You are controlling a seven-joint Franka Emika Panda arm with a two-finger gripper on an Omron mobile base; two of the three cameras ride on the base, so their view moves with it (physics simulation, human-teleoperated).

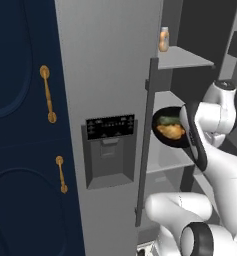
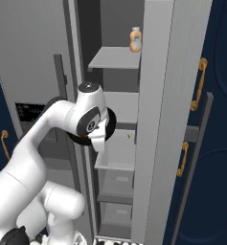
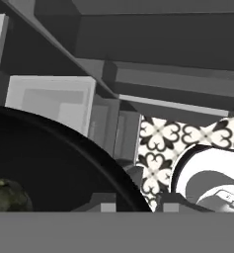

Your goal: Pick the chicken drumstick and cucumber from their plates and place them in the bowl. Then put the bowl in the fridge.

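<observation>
Left base view shows the bowl (image 1: 171,127), carrying chicken drumstick (image 1: 171,131) and cucumber (image 1: 167,120), in front of the fridge (image 1: 110,75) opening, release pending; gripper's spread I cannot tell.

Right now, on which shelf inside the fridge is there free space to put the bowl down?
The middle shelf looks bare, and so does the lower shelf. The top shelf holds a small jar at its right end; its left part is free. The arm crowds the fridge opening around the bowl.
</observation>
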